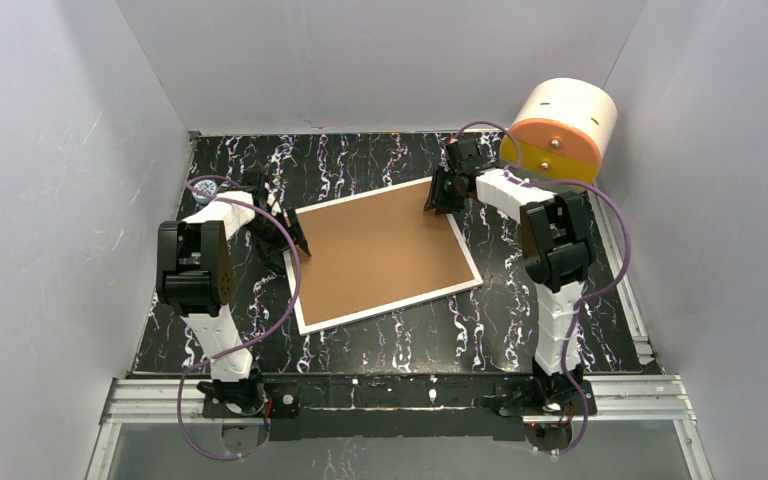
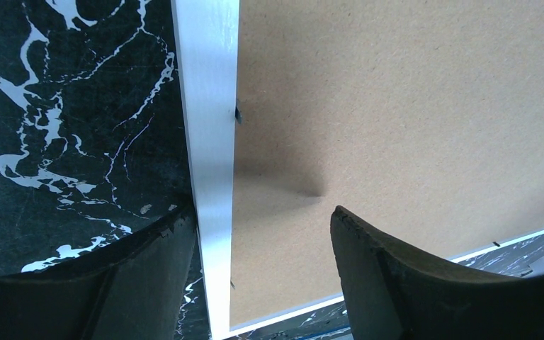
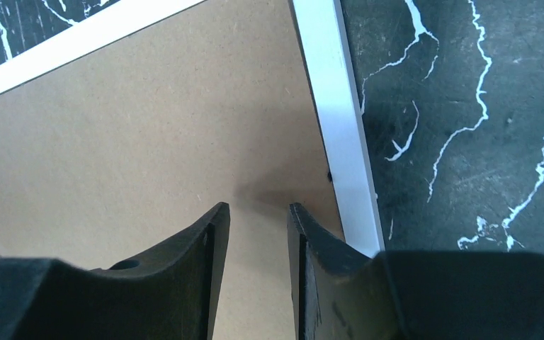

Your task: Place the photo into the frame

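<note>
Frame: large white-rimmed rectangle, brown fibreboard back up, flat on black marbled table.
Left gripper: wide, straddling the frame's left rim.
Right gripper: narrow gap, empty, perhaps touching the board.

Top camera: high, behind arm bases, faces down and forward, far, sees whole table. Left wrist camera: very near, looks down between own fingers at left rim of frame. Right wrist camera: equally near, at right rim. All views share frame back.
</note>
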`<state>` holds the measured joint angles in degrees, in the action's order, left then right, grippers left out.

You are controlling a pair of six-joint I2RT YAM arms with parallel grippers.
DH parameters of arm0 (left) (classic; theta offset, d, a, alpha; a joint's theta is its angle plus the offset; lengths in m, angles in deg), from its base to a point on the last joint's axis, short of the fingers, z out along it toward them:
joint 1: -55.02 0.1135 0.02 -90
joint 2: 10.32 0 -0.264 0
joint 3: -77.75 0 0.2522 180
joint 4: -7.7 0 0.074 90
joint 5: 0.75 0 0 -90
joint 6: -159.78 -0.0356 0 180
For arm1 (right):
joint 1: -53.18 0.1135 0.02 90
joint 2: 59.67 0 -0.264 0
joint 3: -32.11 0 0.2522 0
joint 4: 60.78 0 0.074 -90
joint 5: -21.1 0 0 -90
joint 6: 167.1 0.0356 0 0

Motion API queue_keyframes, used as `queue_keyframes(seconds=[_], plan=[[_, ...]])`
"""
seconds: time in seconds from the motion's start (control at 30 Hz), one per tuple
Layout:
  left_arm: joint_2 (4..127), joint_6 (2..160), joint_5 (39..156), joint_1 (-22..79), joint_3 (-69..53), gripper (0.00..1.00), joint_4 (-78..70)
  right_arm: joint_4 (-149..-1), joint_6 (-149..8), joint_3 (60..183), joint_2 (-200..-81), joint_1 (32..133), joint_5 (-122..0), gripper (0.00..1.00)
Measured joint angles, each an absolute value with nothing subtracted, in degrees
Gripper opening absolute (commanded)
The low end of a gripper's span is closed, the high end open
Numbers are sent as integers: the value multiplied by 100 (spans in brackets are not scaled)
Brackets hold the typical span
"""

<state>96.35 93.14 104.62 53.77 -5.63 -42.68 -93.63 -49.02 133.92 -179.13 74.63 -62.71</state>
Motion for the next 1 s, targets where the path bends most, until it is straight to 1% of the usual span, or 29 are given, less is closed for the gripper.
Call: queue_keyframes(seconds=[0.2,0.63,0.73,1.0], plan=[[9640,9318,10464,5377,-566,69,-4270,-9352,-4953,13794,-18243,7463,-6258,45],[9640,9338,10469,5377,-557,70,-4255,-9225,-5184,14046,-18455,7546,-6297,45],[9640,9342,10469,5377,-557,72,-4250,-9120,-5187,14148,-18527,7564,-6282,46],[9753,9401,10458,5355,-751,81,-4405,-8884,-5125,14603,-18850,7573,-5980,46]])
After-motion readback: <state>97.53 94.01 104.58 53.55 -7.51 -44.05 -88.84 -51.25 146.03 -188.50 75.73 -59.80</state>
